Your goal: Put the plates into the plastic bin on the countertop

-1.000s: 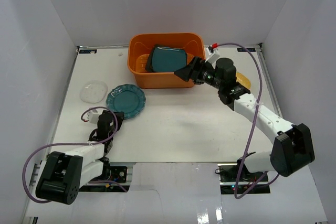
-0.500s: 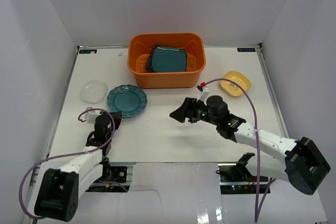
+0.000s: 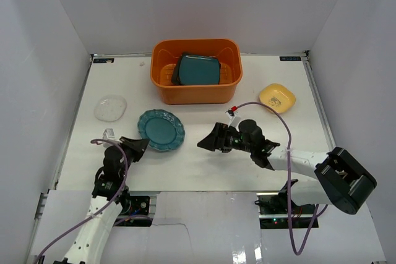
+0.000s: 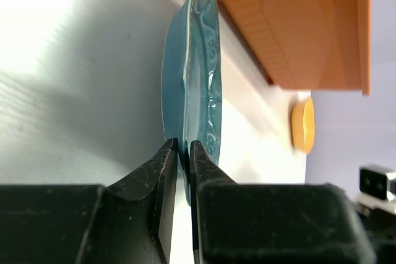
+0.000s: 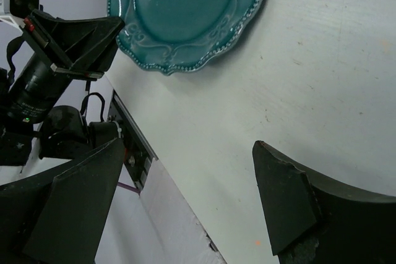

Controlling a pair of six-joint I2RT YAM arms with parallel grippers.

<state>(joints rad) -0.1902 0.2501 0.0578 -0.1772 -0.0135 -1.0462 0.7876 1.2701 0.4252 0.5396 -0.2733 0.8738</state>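
Note:
The teal round scalloped plate (image 3: 161, 130) is held up over the white countertop (image 3: 204, 159), in front of the orange plastic bin (image 3: 162, 91). My left gripper (image 3: 141, 144) is shut on the plate's near-left rim. In the left wrist view the plate (image 4: 199, 72) is seen edge-on between the fingers (image 4: 164, 165). The bin holds a teal square plate (image 3: 199, 69) lying on a dark one. My right gripper (image 3: 210, 140) is open and empty, low over the countertop right of the round plate (image 5: 185, 10). The small yellow plate (image 3: 276, 97) lies at the right. The small clear plate (image 3: 110, 107) lies at the left.
White walls close in the countertop on the left, back and right. The bin's side (image 4: 297, 23) and the yellow plate (image 4: 302, 125) show past the held plate in the left wrist view. My left gripper (image 5: 80, 41) shows in the right wrist view.
My right arm has drawn back from the bin to low over the middle of the countertop. My left gripper has moved the round plate a little right and nearer.

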